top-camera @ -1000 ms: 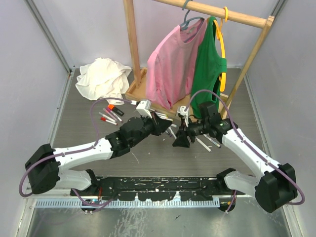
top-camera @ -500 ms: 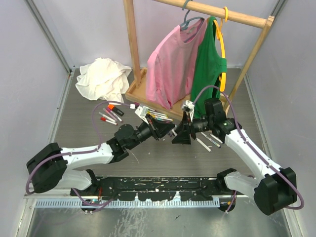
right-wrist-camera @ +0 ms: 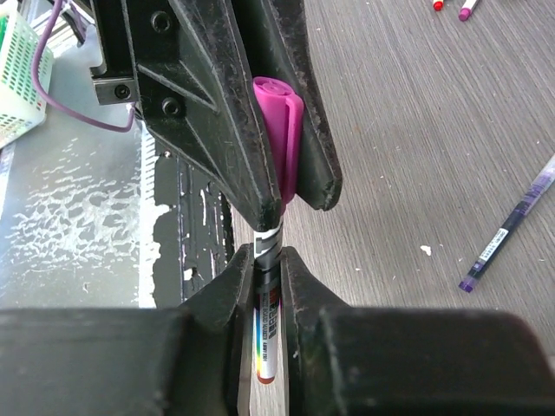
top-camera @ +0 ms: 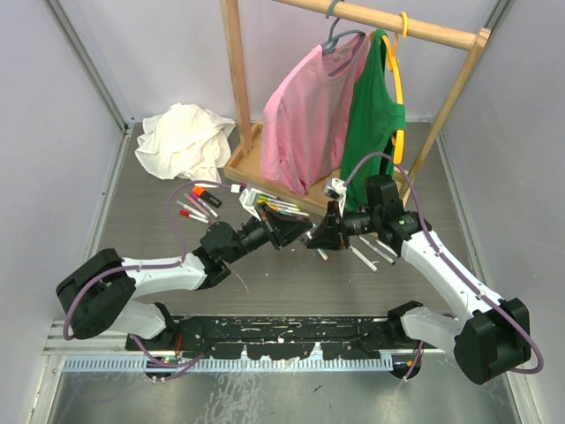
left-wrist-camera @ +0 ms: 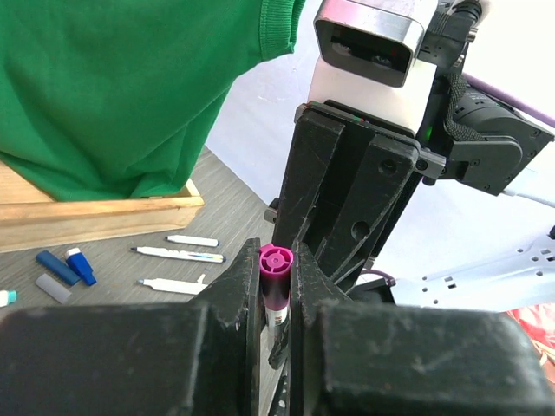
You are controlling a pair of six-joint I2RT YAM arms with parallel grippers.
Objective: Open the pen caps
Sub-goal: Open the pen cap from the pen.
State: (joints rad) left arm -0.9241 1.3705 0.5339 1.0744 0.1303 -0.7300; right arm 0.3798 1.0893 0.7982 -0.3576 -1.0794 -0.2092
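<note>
In front of the wooden rack (top-camera: 231, 106), above the desk (top-camera: 291, 283), one pen (right-wrist-camera: 267, 347) hangs between both arms. The left tool (left-wrist-camera: 277, 290) is clenched on the magenta cap (right-wrist-camera: 279, 139); the right tool (right-wrist-camera: 267, 260) grasps the printed barrel (right-wrist-camera: 268, 243) just below. Light, stiff, slick plastic, press-fitted: I judge it wants a firm side grip and a straight pull. The left wrist view shows the cap's round end and side, and some of the barrel; the right wrist view shows the joint, seemingly not yet parted.
</note>
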